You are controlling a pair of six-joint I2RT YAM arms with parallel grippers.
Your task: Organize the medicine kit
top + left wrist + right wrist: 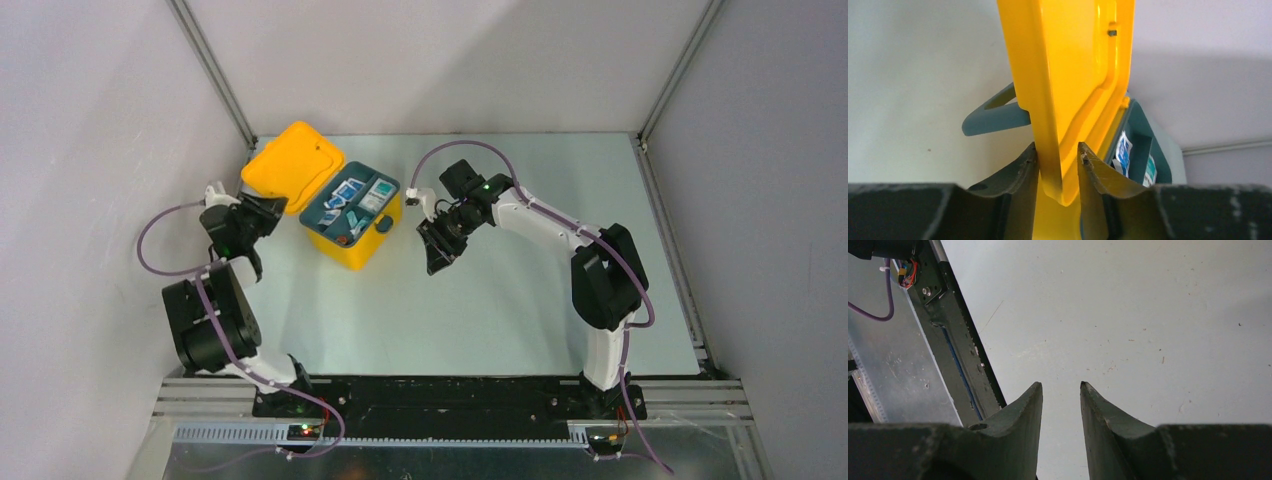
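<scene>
The bright yellow plastic medicine kit [360, 252] stands on the far left part of the pale grey table [500, 310]. Its yellow hinged lid [293, 165] is raised and leans to the far left. Inside you see the dark teal divided tray [345, 208], with small packets [347, 192] lying in its compartments.

Your left gripper [1058, 150] has its two fingers [1023, 170] against both faces of the lid edge, so it holds the lid. The gap is narrow, only as wide as the plastic. Your right gripper [1060, 387] hangs just right of the kit, partly open, with nothing between its fingers and only bare table under it.

I judge that the step in hand is the closing of the kit. The next move calls for swinging the lid over the tray along the arc of its hinge. You should not drag the box along, and you should release before the fingers get pinched under the rim.
</scene>
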